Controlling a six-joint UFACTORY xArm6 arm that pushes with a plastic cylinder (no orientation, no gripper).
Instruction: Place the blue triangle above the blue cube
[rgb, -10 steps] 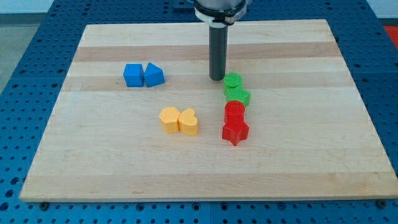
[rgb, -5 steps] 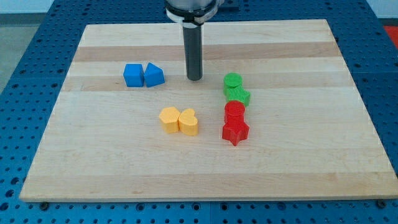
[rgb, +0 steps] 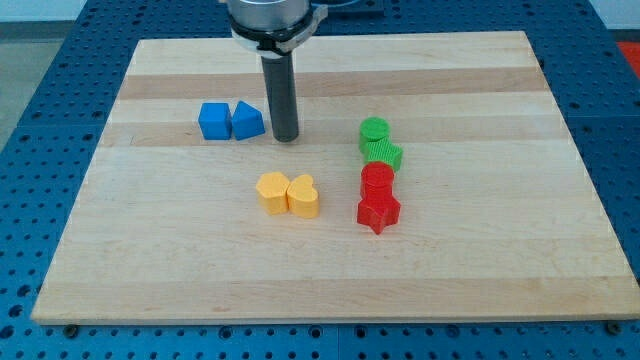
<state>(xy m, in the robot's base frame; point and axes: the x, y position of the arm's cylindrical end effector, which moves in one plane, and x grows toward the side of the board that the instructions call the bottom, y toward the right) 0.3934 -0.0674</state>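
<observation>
The blue cube (rgb: 213, 121) sits on the wooden board (rgb: 150, 250) at the view's upper left. The blue triangle (rgb: 247, 121) touches the cube's right side. My tip (rgb: 286, 137) is on the board just to the right of the blue triangle, a small gap apart from it. The dark rod rises from the tip toward the view's top.
A yellow block (rgb: 272, 192) and a yellow heart (rgb: 303, 196) sit together below the blue pair. At the right of centre, a green cylinder (rgb: 374, 130), a green block (rgb: 382, 153), a red cylinder (rgb: 378, 179) and a red star (rgb: 379, 211) form a column.
My tip has slid toward the view's left, from beside the green cylinder to just right of the blue triangle. No block has moved.
</observation>
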